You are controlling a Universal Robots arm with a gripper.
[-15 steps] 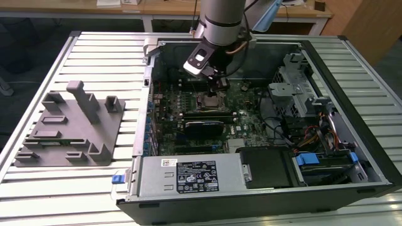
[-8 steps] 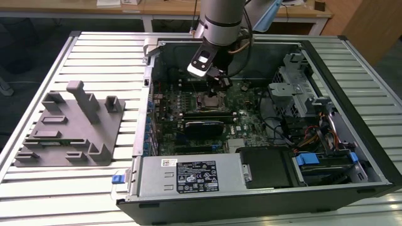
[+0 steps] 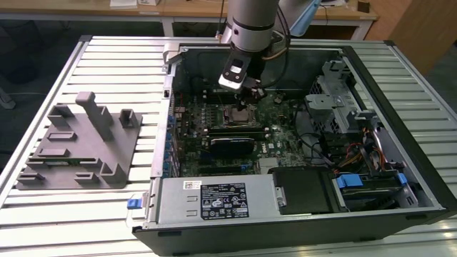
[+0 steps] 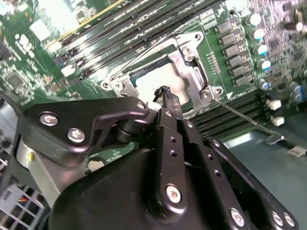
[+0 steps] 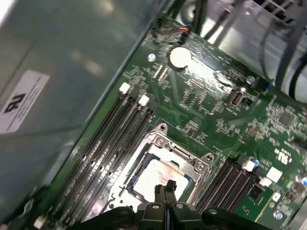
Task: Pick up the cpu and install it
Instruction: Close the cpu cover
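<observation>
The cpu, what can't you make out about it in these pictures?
Second wrist view: the pincer covers one edge of the cpu, so whether the two touch is unclear.
First wrist view: the pincer hides the cpu's near edge.
Exterior view: the cpu is too small to tell whether it lies flat in the socket.

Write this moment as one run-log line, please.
cpu: lies inside socket frame on motherboard | end effector: shut, tips over cpu's top plate, nothing seen between them
</observation>
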